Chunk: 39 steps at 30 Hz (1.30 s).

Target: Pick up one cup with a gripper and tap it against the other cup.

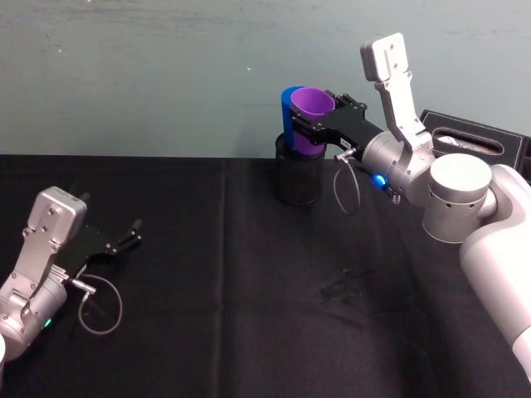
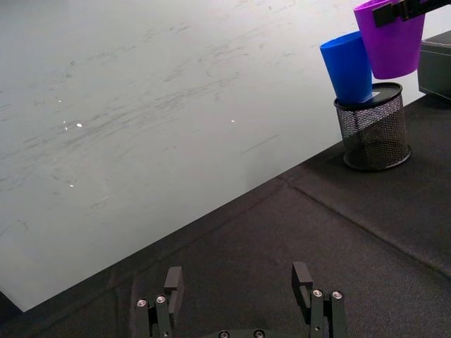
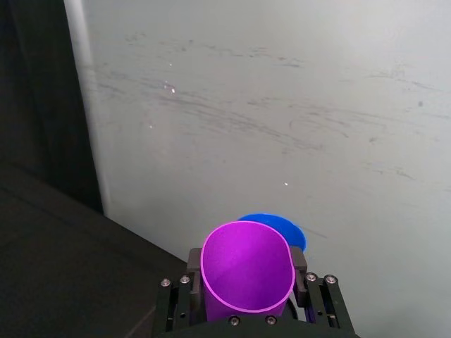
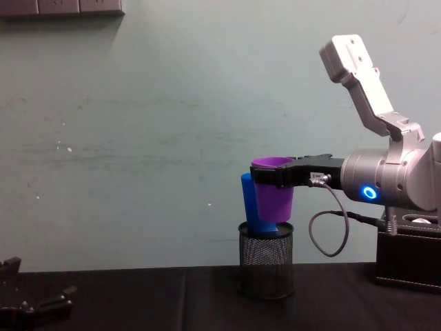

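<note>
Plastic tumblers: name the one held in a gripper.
The purple plastic tumbler, clamped by the right gripper; the blue plastic tumbler sits on the black wire-mesh holder.

probably a robotics lab: black-draped table (image 1: 207,332) against a bare, scuffed pale wall (image 1: 166,75).

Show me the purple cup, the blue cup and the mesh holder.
purple cup (image 4: 274,203), chest view, on its side wall.
blue cup (image 2: 348,70), left wrist view, on its side wall.
mesh holder (image 4: 267,265), chest view, on its front wall.
</note>
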### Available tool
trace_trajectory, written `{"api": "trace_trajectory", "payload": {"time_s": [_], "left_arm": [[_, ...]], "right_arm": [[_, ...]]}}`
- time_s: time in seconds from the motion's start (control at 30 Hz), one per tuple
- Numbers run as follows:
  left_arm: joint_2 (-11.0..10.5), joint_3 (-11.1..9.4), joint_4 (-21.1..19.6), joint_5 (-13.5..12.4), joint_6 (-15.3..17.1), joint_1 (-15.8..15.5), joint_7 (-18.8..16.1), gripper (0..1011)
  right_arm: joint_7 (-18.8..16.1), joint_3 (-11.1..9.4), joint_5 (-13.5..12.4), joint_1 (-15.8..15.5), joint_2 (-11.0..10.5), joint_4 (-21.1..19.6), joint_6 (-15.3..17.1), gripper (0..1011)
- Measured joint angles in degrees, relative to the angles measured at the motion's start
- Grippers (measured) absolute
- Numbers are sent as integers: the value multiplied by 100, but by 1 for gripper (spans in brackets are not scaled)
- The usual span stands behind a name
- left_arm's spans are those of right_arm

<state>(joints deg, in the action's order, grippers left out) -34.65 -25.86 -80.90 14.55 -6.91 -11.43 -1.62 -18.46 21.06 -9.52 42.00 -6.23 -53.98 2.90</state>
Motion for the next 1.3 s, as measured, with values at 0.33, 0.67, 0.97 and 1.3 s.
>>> {"api": "trace_trajectory", "payload": {"time_s": [0.33, 0.67, 0.97, 1.3], "left_arm": [[0, 0, 0, 0, 0, 0, 0, 1011], [0, 0, 0, 0, 0, 0, 0, 1011], [0, 0, 0, 0, 0, 0, 0, 1011], [0, 0, 0, 0, 0, 0, 0, 1011]], "right_arm": [[-13, -56, 50, 35, 31, 34, 11, 726], [-33, -74, 107, 112, 71, 140, 5, 726], [-62, -83, 143, 196, 101, 244, -10, 726], [-155, -92, 156, 283, 123, 352, -66, 726]]}}
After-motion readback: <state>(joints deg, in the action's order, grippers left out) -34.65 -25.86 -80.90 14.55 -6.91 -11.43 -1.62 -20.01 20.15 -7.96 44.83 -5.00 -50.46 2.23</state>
